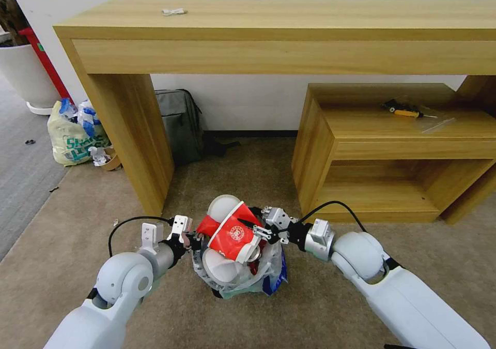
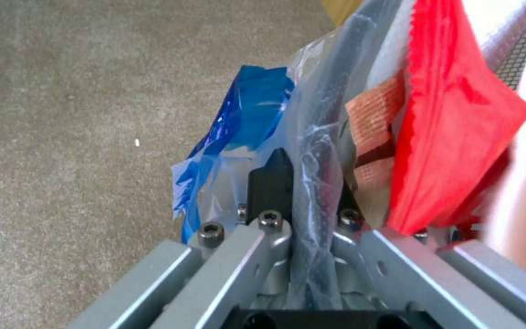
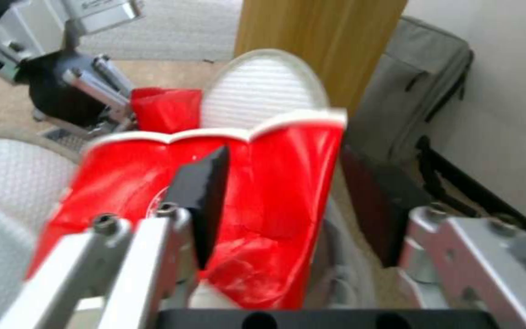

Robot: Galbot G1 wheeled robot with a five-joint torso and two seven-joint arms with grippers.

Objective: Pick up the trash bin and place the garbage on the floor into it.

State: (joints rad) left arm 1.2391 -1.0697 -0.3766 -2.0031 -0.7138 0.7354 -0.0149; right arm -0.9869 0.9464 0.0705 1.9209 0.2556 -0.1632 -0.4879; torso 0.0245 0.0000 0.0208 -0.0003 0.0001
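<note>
Two arms flanking trash bin (image 1: 227,282), left jaws clamped

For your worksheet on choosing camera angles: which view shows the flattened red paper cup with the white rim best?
The head view: the flattened red paper cup appears whole, atop the overfilled black trash bin. The right wrist view shows it close, partly behind the right gripper. In the left wrist view I cannot identify it.

I seem to be in an office. A long light-wood bench (image 1: 279,23) stands against a white wall. A grey fabric backpack (image 1: 181,124) sits below on beige short-pile carpet (image 1: 62,245).
</note>
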